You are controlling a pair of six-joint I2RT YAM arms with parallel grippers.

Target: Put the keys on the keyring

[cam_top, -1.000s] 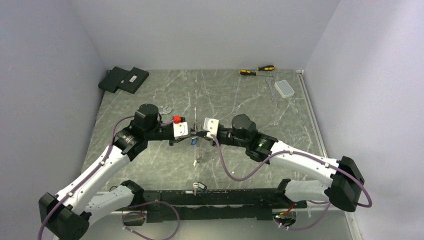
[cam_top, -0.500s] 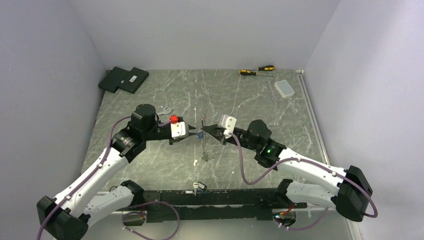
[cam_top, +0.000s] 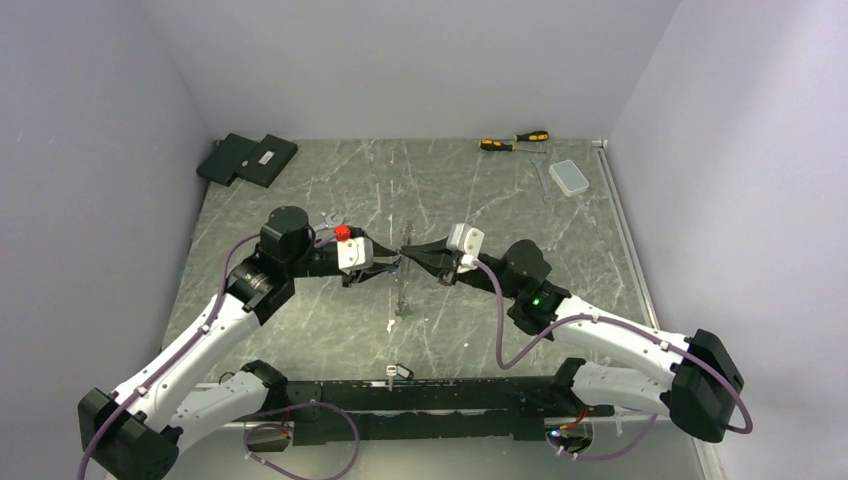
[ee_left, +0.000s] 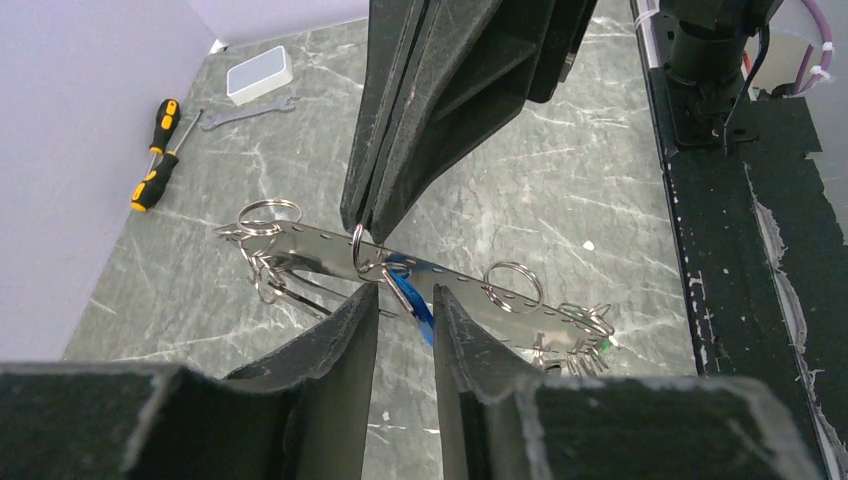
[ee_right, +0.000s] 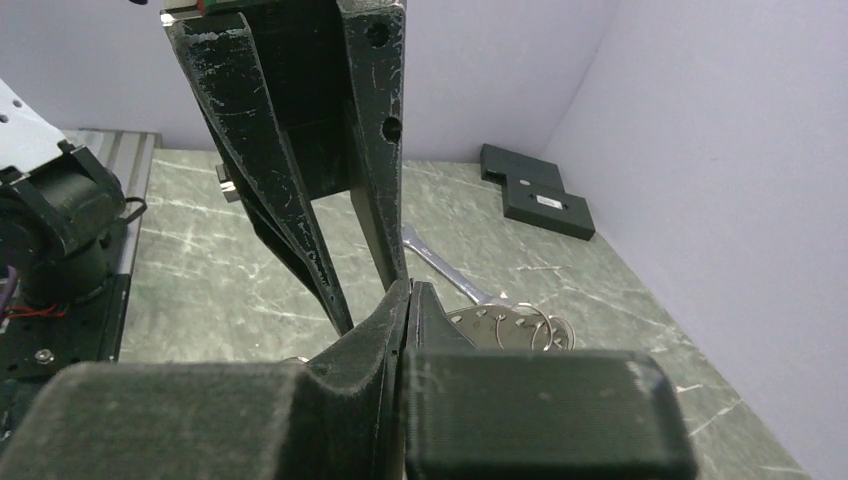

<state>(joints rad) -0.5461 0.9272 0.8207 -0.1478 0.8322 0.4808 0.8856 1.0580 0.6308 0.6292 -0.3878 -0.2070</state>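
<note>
Right hand [ee_left: 364, 222] was pinched shut on the keyring [ee_left: 318, 247] from above; left hand [ee_left: 404, 293] sat right underneath, open around the blue key [ee_left: 420, 315]; key angled up toward the ring.

The grey marbled table [cam_top: 300, 330] carries two screwdrivers [cam_top: 513, 141], a clear box [cam_top: 570, 177] and (far left) black boxes [cam_top: 248, 159].
</note>
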